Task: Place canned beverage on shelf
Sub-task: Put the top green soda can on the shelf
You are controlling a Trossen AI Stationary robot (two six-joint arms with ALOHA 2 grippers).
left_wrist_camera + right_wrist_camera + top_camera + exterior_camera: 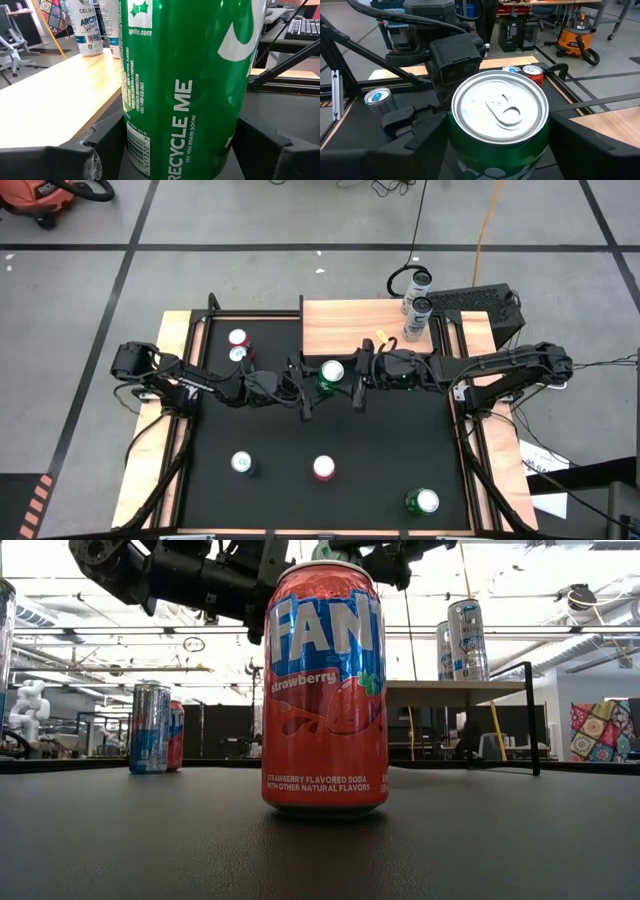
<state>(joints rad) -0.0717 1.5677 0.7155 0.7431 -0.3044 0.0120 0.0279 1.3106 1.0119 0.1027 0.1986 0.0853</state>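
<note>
A green Sprite can (190, 85) is held between the fingers of the left gripper (318, 385) and flanked by the right gripper (352, 383), whose fingers are spread wide. The can is held above the table (400, 450), just near of the shelf (350, 328), where two tall cans (416, 305) stand at the far right.

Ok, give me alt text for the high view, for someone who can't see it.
Overhead, the left gripper and right gripper flank a green can held above the black table beside the wooden shelf, which holds two tall cans. Five other cans stand scattered.
</note>
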